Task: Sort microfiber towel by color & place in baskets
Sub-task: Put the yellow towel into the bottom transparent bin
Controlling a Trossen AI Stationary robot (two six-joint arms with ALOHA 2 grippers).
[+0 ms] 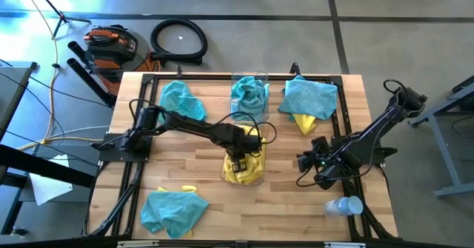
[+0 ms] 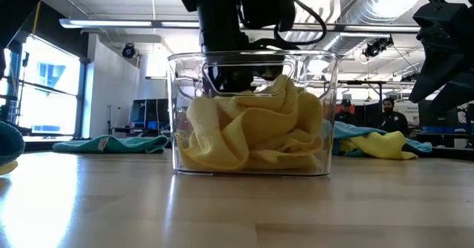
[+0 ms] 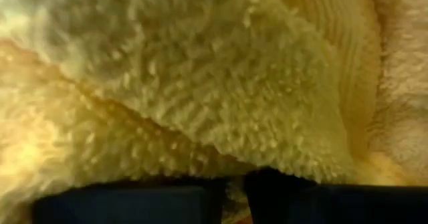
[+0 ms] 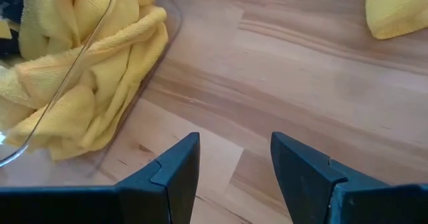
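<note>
A clear basket (image 2: 176,115) near the table's middle holds crumpled yellow towels (image 2: 252,137), which also show in the right wrist view (image 4: 80,83). My left gripper (image 1: 238,161) reaches down into this basket (image 2: 237,78), shut on yellow cloth. A second clear basket (image 1: 235,81) at the far edge holds teal towels (image 1: 249,94). Loose teal towels lie far left (image 1: 181,100), near left (image 1: 172,209) and far right (image 1: 307,96), the last one on top of a yellow towel (image 1: 304,122). My right gripper (image 4: 234,160) hovers open over bare wood to the right of the yellow basket (image 1: 302,163). My left gripper (image 3: 234,194) pinches a bit of yellow towel (image 3: 234,178) between its nearly closed fingers. It comes from above, pointing down into the basket. The cloth sits slack on the pile of yellow towels in the basket; one layer or several, I cannot tell.
A white plastic bottle (image 1: 344,206) lies near the table's right near corner. Black frame rails (image 1: 222,75) run along the table's edges. Bare wood lies between the yellow basket and the right arm (image 1: 285,141). People stand far back in the room (image 2: 386,111).
</note>
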